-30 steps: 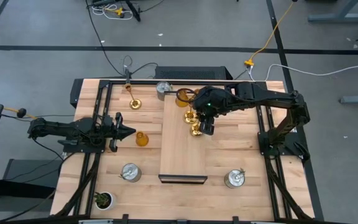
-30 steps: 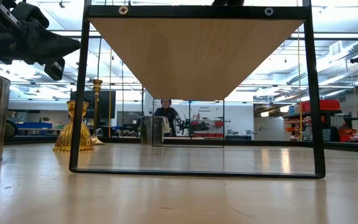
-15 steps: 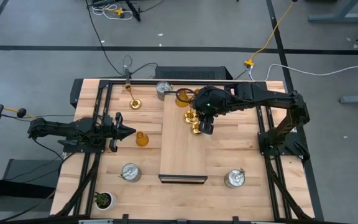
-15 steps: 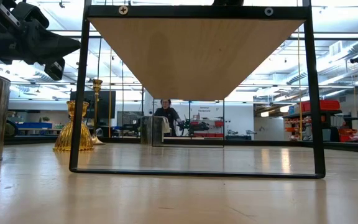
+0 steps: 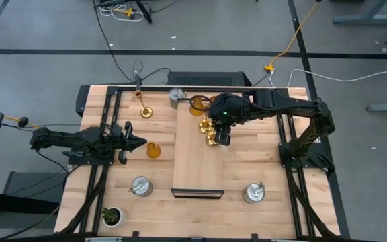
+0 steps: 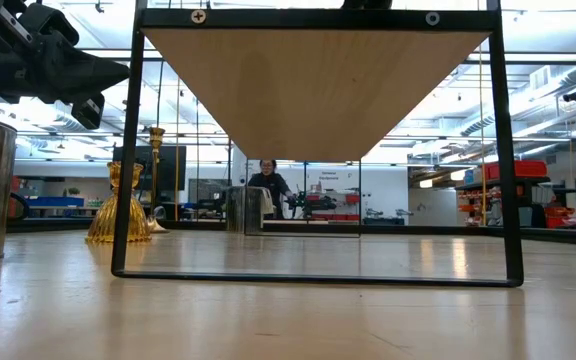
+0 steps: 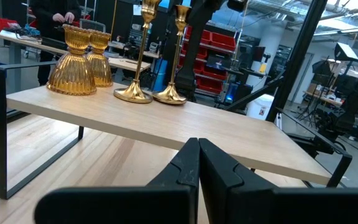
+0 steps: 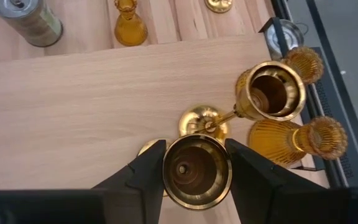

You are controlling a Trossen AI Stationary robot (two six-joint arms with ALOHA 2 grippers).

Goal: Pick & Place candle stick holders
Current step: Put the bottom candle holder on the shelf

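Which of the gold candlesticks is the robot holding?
The one on the raised shelf whose cup sits between the right gripper's fingers, the gold candlestick. Its neighbour stands free beside it, and a third stands alone on the table.

Raised wooden shelf, potted plant

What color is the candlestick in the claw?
Shiny gold candlestick; right wrist view shows it best.
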